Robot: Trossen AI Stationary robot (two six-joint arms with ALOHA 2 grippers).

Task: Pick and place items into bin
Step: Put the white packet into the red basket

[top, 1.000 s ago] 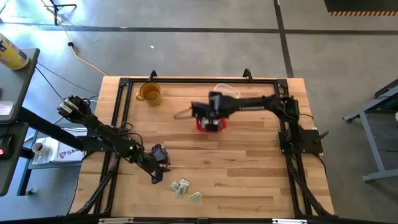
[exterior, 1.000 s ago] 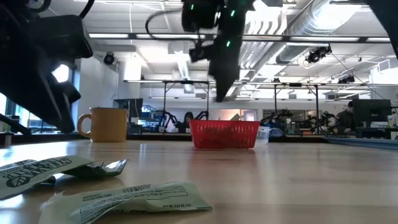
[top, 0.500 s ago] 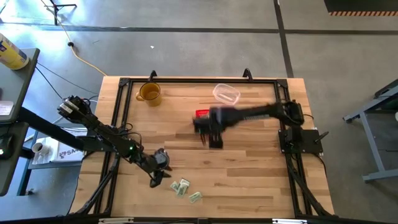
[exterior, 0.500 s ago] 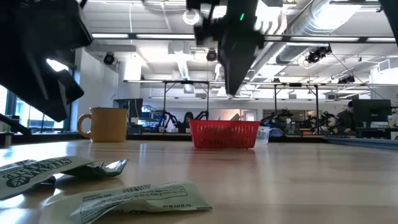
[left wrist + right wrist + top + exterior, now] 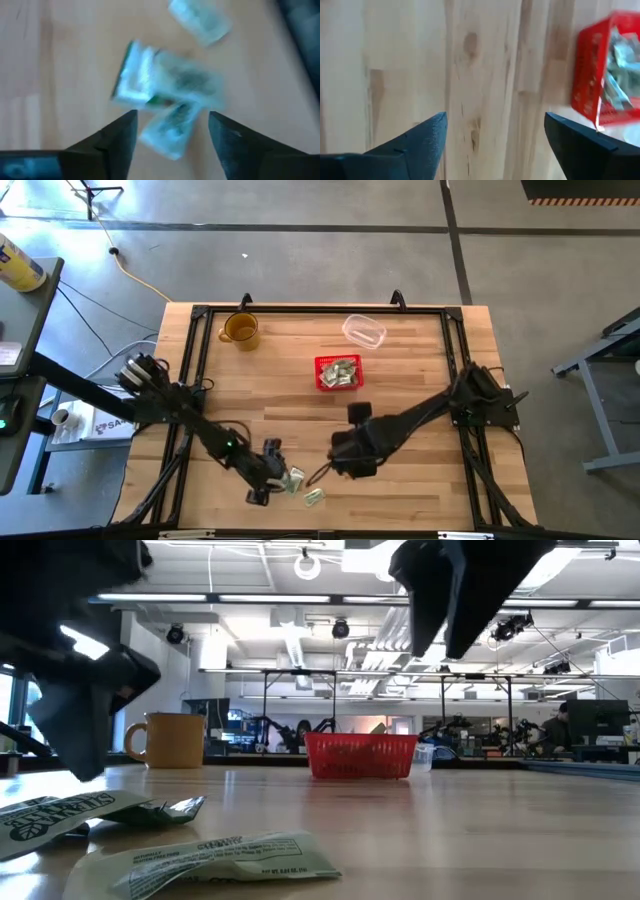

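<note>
Wrinkled printed packets on wood; slatted red plastic basket holds more.

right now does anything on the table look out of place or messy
Nothing is damaged or spilled. A few crumpled packets lie loose near the table's front edge, far from the red basket, beside the open left gripper.

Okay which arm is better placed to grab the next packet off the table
Left. The left claw hangs open right over the loose packets near the table's front edge, with the pile framed between its fingers. The right claw is also open but sits off to the side of them, holding nothing.
</note>
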